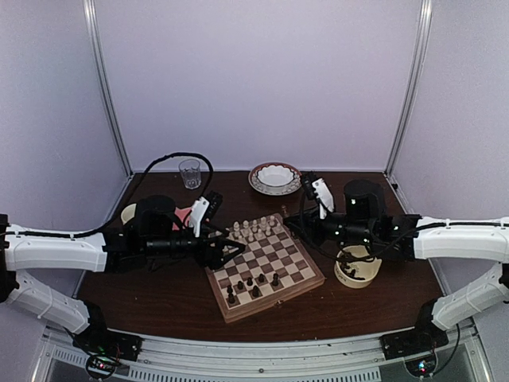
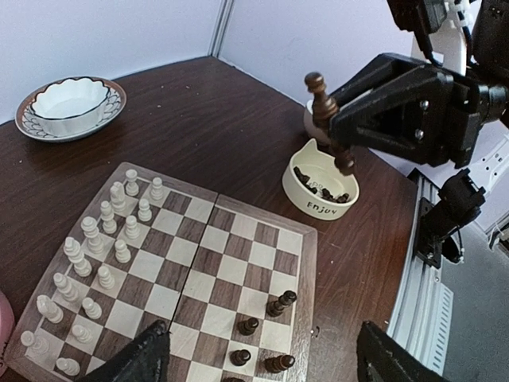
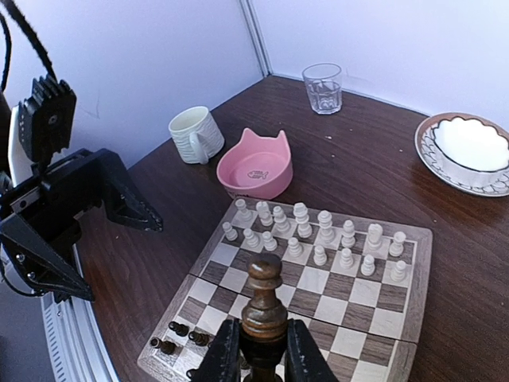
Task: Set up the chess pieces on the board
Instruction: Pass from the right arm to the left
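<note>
chess pieces (image 1: 261,279) of dark brown turned wood sit in three places. one of them, the held chessman (image 3: 264,298), is pinched around the middle of its body by the right gripper (image 3: 263,326), whose jaws stand narrow around it. its long axis runs across the fingers, with the base below the grip and the head sticking out above it. seen from the left wrist it hangs tilted, head up and to the left, base down and to the right. it is in the air, apart from the board (image 2: 238,255), off the board's right side and near the cream bowl (image 2: 326,208). it has a small round knob on top, a thin collar under that, and a fuller glossy body that widens toward the grip.

a handful of other dark pieces stand on the squares nearest the arms, toward the left of that near edge, spread over two rows. more lie heaped inside the cream bowl, which sits on the table (image 1: 159,294) just right of the board.

pale chessmen (image 3: 318,235) fill the two far rows of the board, all upright.

the left gripper (image 2: 262,330) hovers over the near left part of the board with its jaws spread wide and nothing between them.

beyond the board's far left corner are a pink bowl (image 3: 254,167) with cat ears and a ribbed cream mug (image 3: 195,134). farther back are a clear glass (image 3: 322,87) and a patterned plate (image 3: 429,147) with a white dish on it.
</note>
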